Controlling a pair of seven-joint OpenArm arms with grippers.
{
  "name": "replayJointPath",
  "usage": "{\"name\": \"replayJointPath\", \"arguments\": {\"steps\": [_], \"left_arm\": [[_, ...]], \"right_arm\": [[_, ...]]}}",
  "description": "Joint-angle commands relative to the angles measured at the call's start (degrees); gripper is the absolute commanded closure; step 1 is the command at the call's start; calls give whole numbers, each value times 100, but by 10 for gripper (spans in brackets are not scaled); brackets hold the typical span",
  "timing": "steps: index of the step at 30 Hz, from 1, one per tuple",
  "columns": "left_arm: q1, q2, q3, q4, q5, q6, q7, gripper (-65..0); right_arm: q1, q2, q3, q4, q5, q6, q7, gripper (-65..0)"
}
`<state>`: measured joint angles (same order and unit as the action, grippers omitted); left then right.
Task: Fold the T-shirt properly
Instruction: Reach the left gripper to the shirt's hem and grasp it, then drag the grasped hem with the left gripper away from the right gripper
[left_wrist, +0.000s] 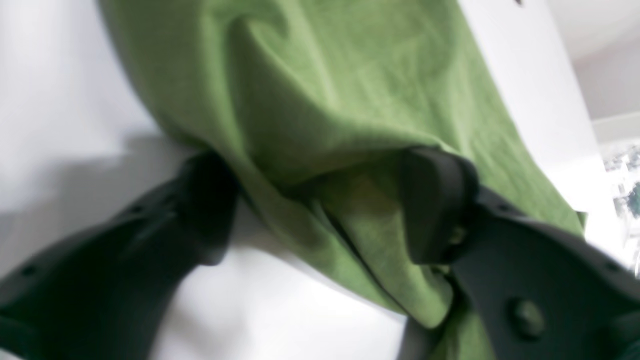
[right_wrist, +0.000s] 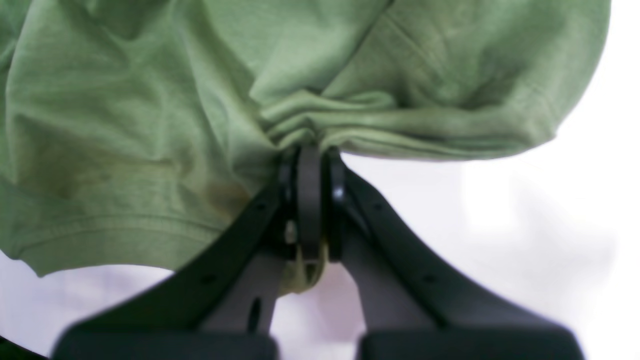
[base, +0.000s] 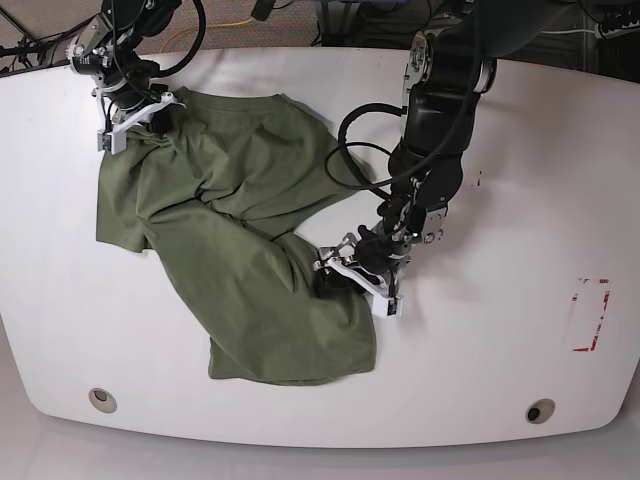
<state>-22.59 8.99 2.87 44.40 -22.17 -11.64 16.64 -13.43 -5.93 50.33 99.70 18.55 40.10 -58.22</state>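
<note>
One wrinkled olive-green cotton T-shirt (base: 240, 260) lies crumpled across our white table (base: 480, 380). Our right gripper (right_wrist: 310, 150) is clamped on a bunched fold at its far corner, while our left gripper (left_wrist: 320, 205) straddles a fold at the right edge, jaws apart.

The right gripper (right_wrist: 310, 150) has its jaws pressed tight together on a bunched pleat of the T-shirt (right_wrist: 150, 100), its arm reaching in from the far left of the base view. The left gripper (left_wrist: 320, 205) stands with its jaws parted, one finger (left_wrist: 210, 200) on each side of a fold of the shirt. Its arm bends steeply down from the top of the base view, wrist low.
</note>
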Motion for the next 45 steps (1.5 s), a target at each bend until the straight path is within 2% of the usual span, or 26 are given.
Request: {"name": "replayJointPath", "arguments": {"steps": [1, 5, 6, 16, 20, 22, 27, 31, 34, 39, 45], "left_arm": [[13, 1, -213, -40, 112, 184, 344, -246], [4, 1, -582, -49, 147, 184, 371, -19], [4, 1, -617, -58, 165, 184, 371, 0], [57, -359, -696, 303, -11, 148, 467, 0], [408, -904, -696, 1015, -591, 175, 889, 0], [663, -1194, -696, 1489, -1031, 184, 1074, 0], [1323, -1871, -863, 2386, -1743, 184, 1408, 0], [1938, -2240, -1426, 3045, -2174, 184, 1725, 0], [2430, -2407, -2015, 3582, -2271, 184, 2041, 0], [3353, -2433, -3131, 4645, -2297, 148, 2674, 0], [4224, -2425, -4169, 5718, -2314, 131, 3342, 0]], "right_arm": [[-33, 18, 18, 30, -197, -10, -196, 0], [2, 18, 0, 30, -197, -10, -196, 0], [2, 18, 0, 21, -197, -10, -196, 0], [169, 26, -149, 48, -197, -10, -214, 0], [117, 264, -764, 197, -206, -10, -214, 0], [117, 308, -1186, 241, -206, -10, -214, 0], [134, 387, -1670, 241, -197, -10, -214, 0], [143, 475, -2215, 241, -197, -10, -214, 0], [152, 545, -2611, 241, -189, -10, -214, 0], [134, 554, -3103, 302, -197, -10, -214, 0], [161, 571, -3753, 496, -197, -10, -214, 0]]}}
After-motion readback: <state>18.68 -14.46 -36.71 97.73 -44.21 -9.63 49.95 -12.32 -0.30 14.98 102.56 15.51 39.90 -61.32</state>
